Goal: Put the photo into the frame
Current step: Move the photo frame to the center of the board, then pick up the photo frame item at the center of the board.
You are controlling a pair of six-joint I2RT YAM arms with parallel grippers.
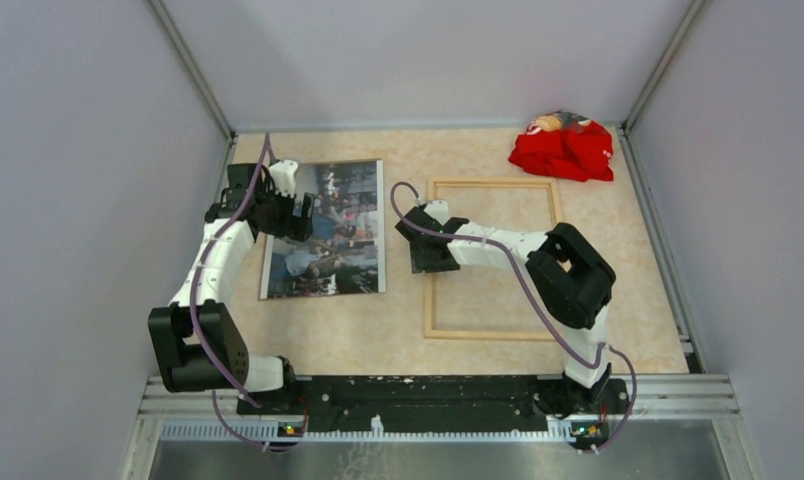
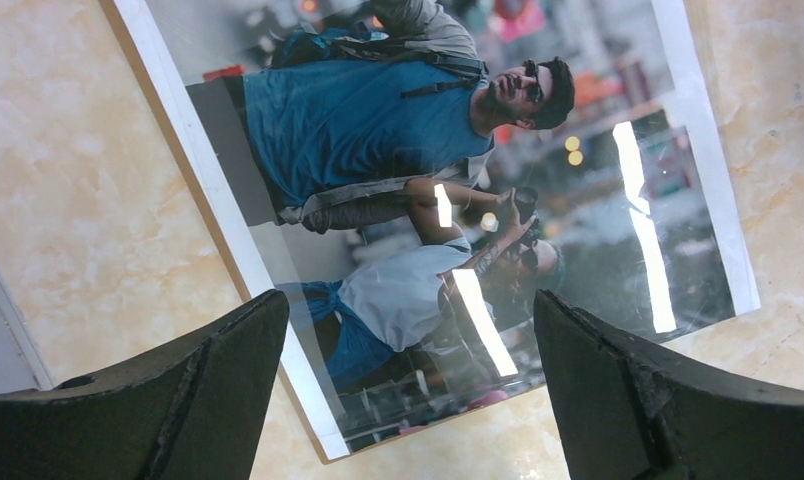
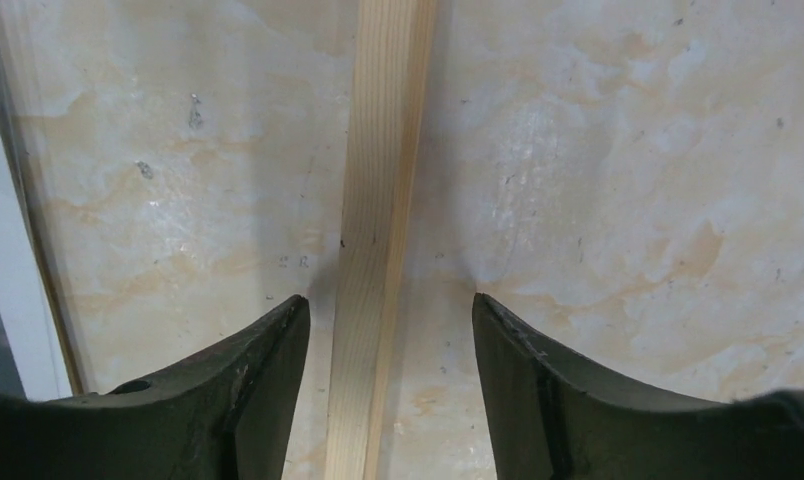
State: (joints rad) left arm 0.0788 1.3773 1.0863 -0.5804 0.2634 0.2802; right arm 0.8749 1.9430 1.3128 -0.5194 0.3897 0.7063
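The photo point(image 1: 343, 240), a crowd scene in blue, white and dark tones, lies face up on the table left of centre. My left gripper point(image 1: 300, 215) hovers over its left part. In the left wrist view the gripper point(image 2: 408, 305) is open and empty, with the photo point(image 2: 398, 150) below it. The frame point(image 1: 493, 184) of thin light wood lies flat to the right of the photo. My right gripper point(image 1: 425, 245) is open over the frame's left rail. In the right wrist view the jaws point(image 3: 388, 305) straddle the rail point(image 3: 378, 200) without touching it.
A thin brown board edge point(image 2: 221, 240) shows under the photo's white border. The photo's border also shows at the left of the right wrist view point(image 3: 3, 270). A red cloth bundle point(image 1: 563, 148) lies at the back right corner. Walls enclose the table.
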